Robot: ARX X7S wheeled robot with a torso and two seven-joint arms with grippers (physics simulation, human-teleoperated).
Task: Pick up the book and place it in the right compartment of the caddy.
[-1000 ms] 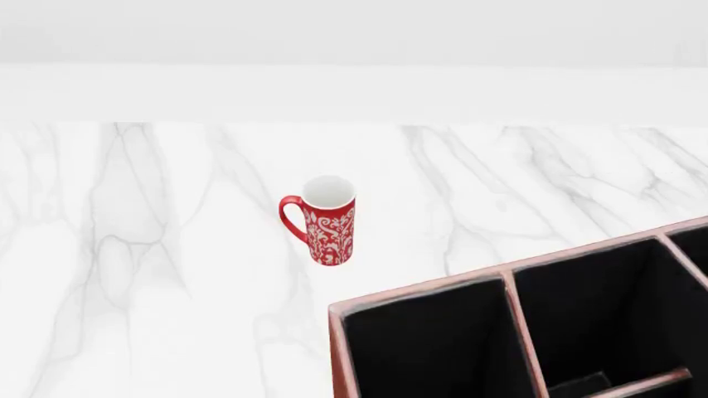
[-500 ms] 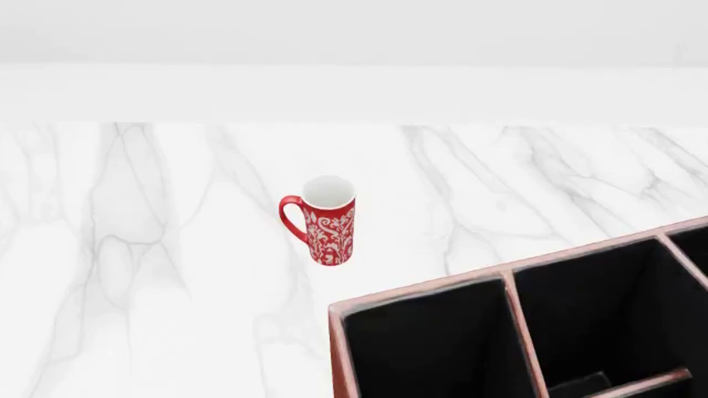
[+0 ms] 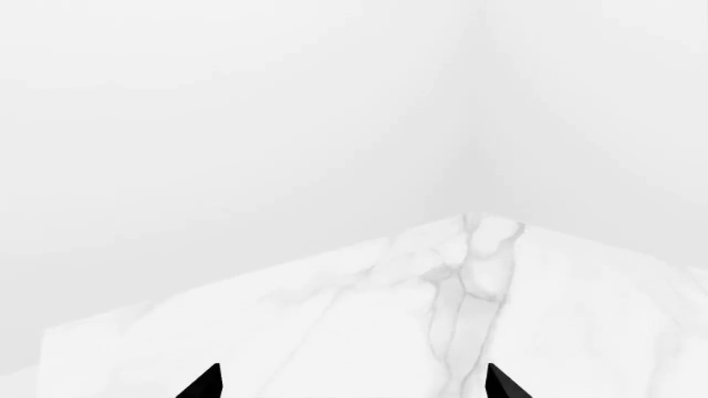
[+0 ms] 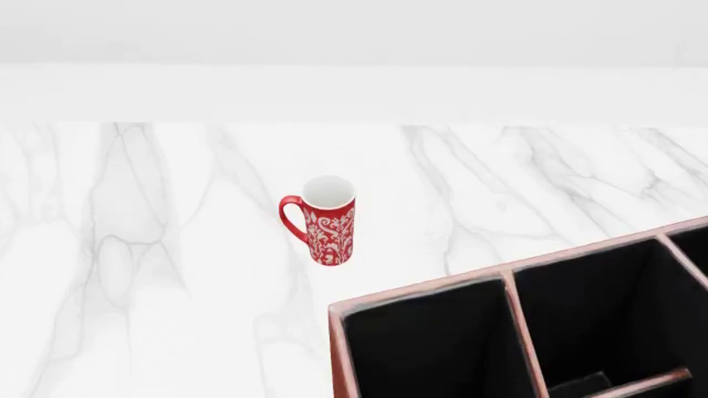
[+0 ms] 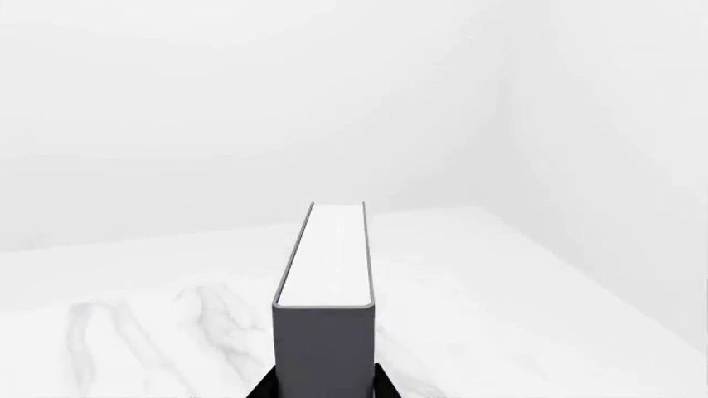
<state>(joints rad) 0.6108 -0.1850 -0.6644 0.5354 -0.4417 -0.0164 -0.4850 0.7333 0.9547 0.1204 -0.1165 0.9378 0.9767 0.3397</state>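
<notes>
Book: the book shows only in the right wrist view, standing on edge straight out from the camera, white page edges up, dark cover end facing the lens. It is raised above the table, with nothing else near it.
Right jaws: the right gripper has its jaws clamped on the near end of the book; only small black tips show on either side of the cover at the edge of the picture.
Left jaws: the left gripper holds its jaws apart, two black fingertips showing with bare marble between them and nothing held.
Caddy: in the head view the caddy sits at about 4 to 5 o'clock, cut off by the picture's edge. Its pale pinkish rims and dividers frame black compartments, two large ones side by side, with a further one partly seen at the far right. The book is not seen inside any of them.
Mug: a red patterned mug stands upright near the centre, handle toward 9 o'clock, at about 12 o'clock from the caddy's nearest corner and apart from it.
Table: the white marble table with grey veins carries the mug and caddy.
Arms in head view: neither arm is visible there.
</notes>
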